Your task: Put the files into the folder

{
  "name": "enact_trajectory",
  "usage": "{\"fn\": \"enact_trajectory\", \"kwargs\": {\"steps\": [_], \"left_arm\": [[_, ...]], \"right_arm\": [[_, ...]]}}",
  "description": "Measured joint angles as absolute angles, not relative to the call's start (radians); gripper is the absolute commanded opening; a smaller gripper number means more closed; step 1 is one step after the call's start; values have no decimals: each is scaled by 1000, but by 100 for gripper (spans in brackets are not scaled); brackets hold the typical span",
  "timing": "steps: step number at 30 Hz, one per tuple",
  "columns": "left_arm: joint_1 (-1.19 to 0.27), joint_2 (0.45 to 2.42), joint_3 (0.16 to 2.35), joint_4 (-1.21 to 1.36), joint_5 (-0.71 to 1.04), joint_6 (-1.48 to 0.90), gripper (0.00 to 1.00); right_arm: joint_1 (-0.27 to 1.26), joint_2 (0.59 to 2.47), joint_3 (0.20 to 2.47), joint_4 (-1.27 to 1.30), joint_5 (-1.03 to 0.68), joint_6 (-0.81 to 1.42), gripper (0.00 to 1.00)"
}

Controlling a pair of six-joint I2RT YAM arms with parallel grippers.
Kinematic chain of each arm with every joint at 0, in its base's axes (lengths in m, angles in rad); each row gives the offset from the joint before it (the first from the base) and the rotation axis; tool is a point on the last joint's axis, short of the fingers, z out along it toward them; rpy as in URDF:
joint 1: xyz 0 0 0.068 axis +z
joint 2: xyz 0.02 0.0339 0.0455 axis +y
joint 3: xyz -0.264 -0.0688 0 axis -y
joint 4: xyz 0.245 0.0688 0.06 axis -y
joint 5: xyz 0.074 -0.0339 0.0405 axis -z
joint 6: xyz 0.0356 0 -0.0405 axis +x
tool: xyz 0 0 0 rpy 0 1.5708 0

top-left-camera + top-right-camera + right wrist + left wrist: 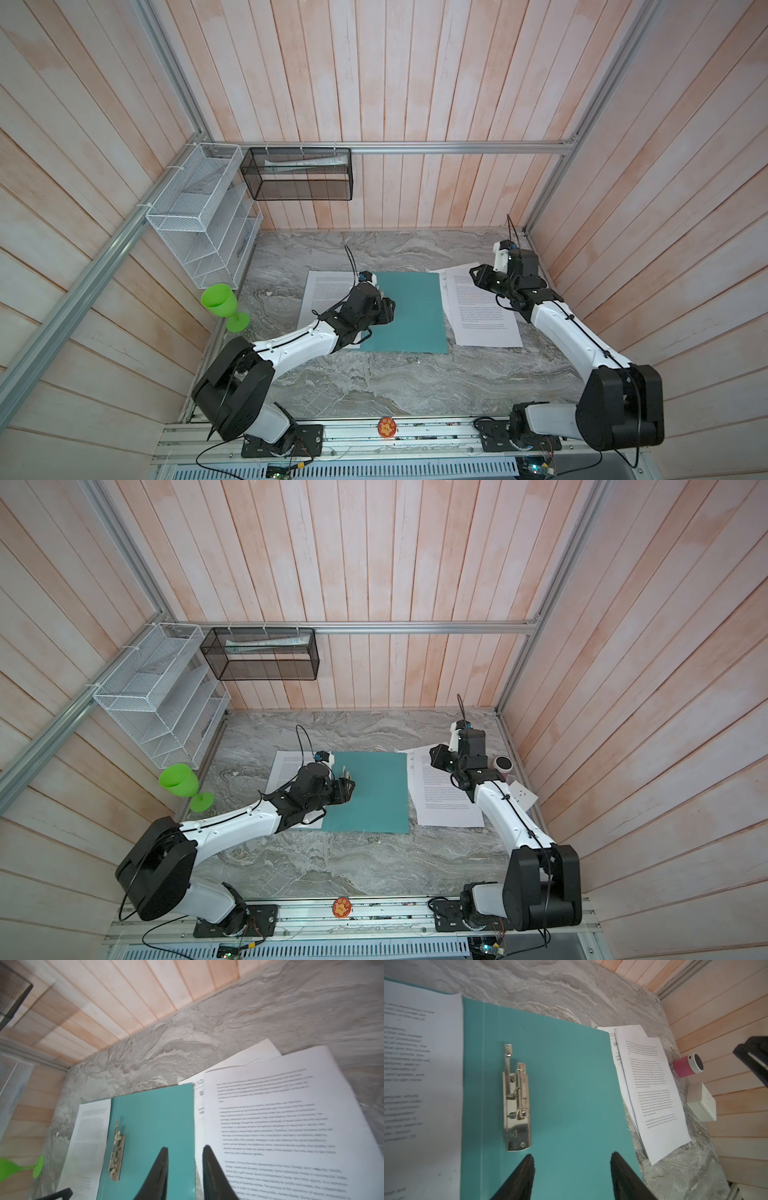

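A: Files (482,311): stack flat on table (374,386), just right of open folder (415,316); one sheet (324,291) on its left flap.
B: Jaws?
A: Left gripper (572,1167) wide apart, right gripper (185,1163) narrowly parted; both hold nothing.

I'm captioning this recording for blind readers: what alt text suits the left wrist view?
An open teal folder lies flat on the marble table, metal clip by its spine, the open, empty left gripper above it. A printed sheet covers one side; more sheets lie on the table opposite, near a pink cylinder and white box.
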State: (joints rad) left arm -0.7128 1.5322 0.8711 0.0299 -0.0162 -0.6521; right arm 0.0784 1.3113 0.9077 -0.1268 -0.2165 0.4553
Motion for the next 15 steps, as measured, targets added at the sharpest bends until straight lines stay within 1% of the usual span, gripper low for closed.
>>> {"fn": "enact_trajectory", "kwargs": {"steps": [1, 3, 5, 8, 12, 13, 14, 15], "left_arm": [[-724, 1564, 907, 31, -10, -645, 60], [-740, 1621, 971, 38, 0, -629, 60], [-752, 1672, 1026, 46, 18, -615, 60], [-762, 1744, 1102, 55, 47, -598, 60], [-763, 1845, 1203, 65, 90, -579, 60], [-762, 1868, 1226, 69, 105, -575, 60], [-762, 1888, 1244, 72, 113, -571, 60], [-763, 1909, 1262, 77, 125, -567, 60]], "right_arm": [[44, 1297, 889, -121, -193, 456, 42], [-25, 1278, 860, -108, -154, 466, 49], [-77, 1273, 836, -96, -121, 472, 52], [-104, 1273, 802, -91, -67, 474, 60], [-128, 1271, 748, -89, -17, 471, 63], [-144, 1271, 725, -84, -10, 473, 69], [-157, 1271, 707, -79, -6, 472, 72], [-170, 1272, 689, -75, 1, 470, 72]]}}
